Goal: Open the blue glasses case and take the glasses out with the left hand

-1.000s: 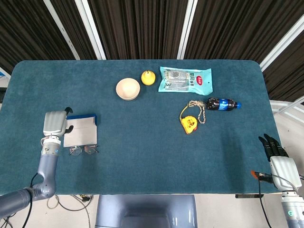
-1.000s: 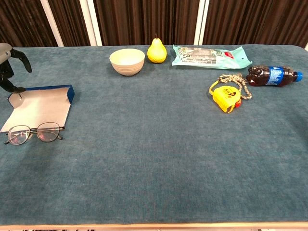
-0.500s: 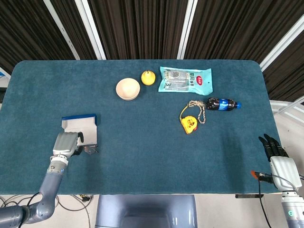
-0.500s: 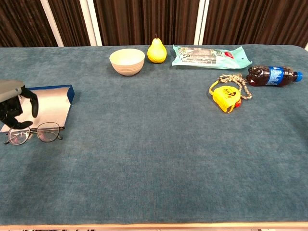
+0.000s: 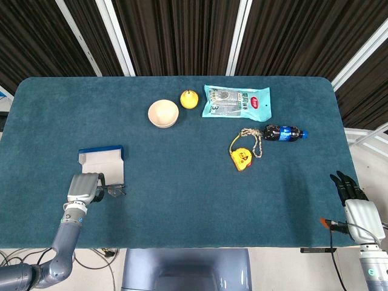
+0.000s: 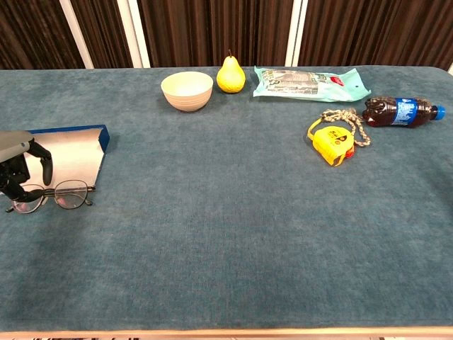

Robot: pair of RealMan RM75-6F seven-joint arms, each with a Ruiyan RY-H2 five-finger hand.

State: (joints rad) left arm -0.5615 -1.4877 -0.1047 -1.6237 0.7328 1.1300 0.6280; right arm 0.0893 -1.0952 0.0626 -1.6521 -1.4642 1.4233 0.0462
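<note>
Fingers (image 6: 44,164) of the left hand (image 6: 18,166) curl down over the left side of the glasses (image 6: 55,196), dark tips at the frame; whether they actually pinch it cannot be told. The glasses lie flat on the cloth at the near edge of the blue glasses case (image 6: 71,152), which lies open, pale lining up, its blue wall along the far side. In the head view the left hand (image 5: 83,188) covers part of the glasses (image 5: 115,191) just below the case (image 5: 102,163), the arm running off the near left edge.

The right hand (image 5: 351,195) hangs off the table's right near corner, dark fingers stretched out and slightly apart, holding nothing.

The table (image 5: 182,200) wears a teal, felt-like cloth with rounded corners. Toward its far side sit a cream bowl (image 5: 163,113), a yellow pear (image 5: 189,99) and a teal snack packet (image 5: 236,102); nearer the middle right, a yellow tape measure (image 5: 241,159) with a braided cord, and a dark soda bottle (image 5: 282,133) lying on its side. Behind the table hang dark ribbed curtains (image 5: 176,36) crossed by white slanting posts
</note>
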